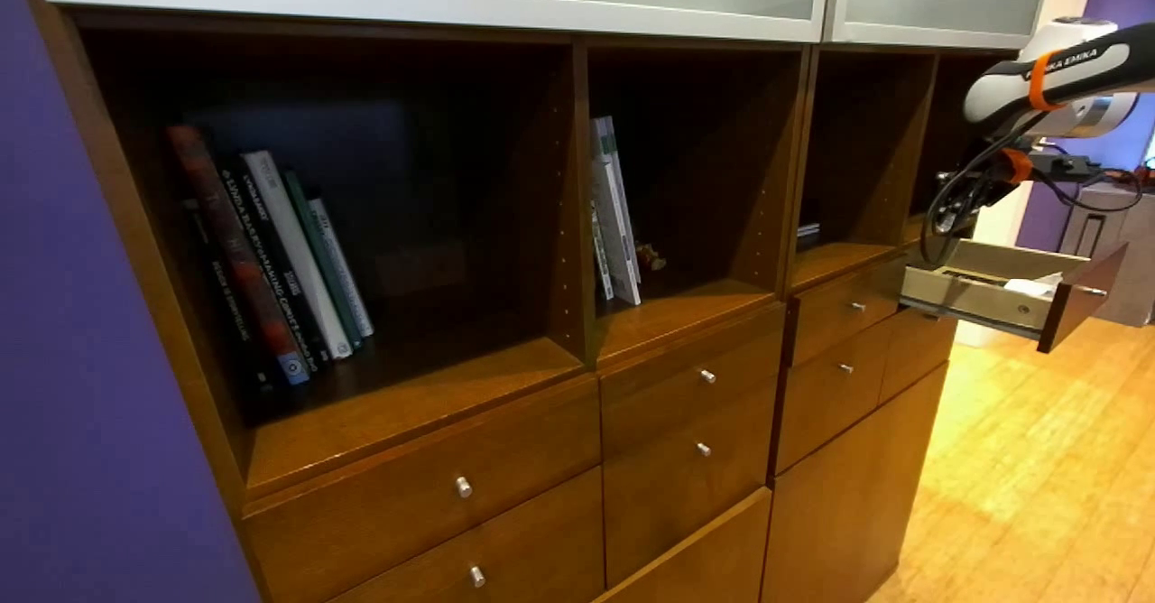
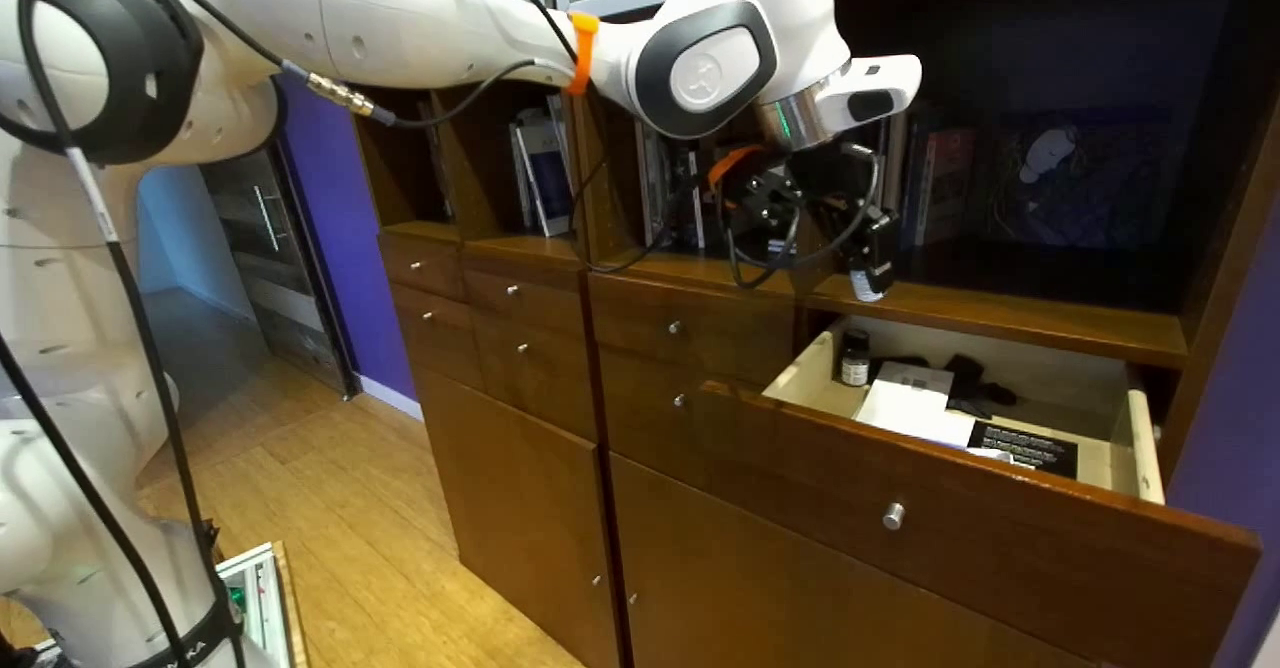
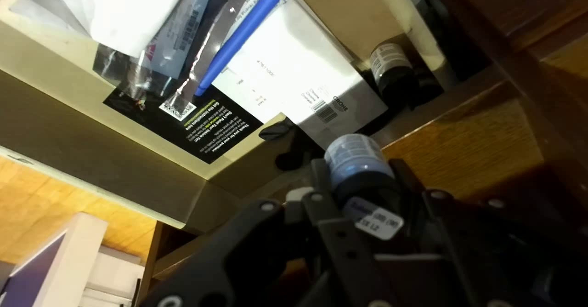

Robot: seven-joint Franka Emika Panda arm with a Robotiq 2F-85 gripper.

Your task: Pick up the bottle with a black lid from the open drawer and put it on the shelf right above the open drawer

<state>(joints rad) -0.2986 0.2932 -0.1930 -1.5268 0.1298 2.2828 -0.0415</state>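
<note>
One whitish bottle (image 3: 353, 153) with a black lid (image 3: 365, 185) is pinched between the two fingers of the gripper (image 3: 360, 165), close to this lid, and its pale lower part points downward in an exterior view. It hangs higher than the open drawer (image 2: 1000, 538), near the front edge of the shelf (image 2: 1050, 322); whether it touches this edge, I cannot tell. Inside the drawer stands a second bottle (image 2: 855, 360), just beside a white box (image 3: 294, 68), and the wrist view shows also a blue pen (image 3: 242, 36).
</note>
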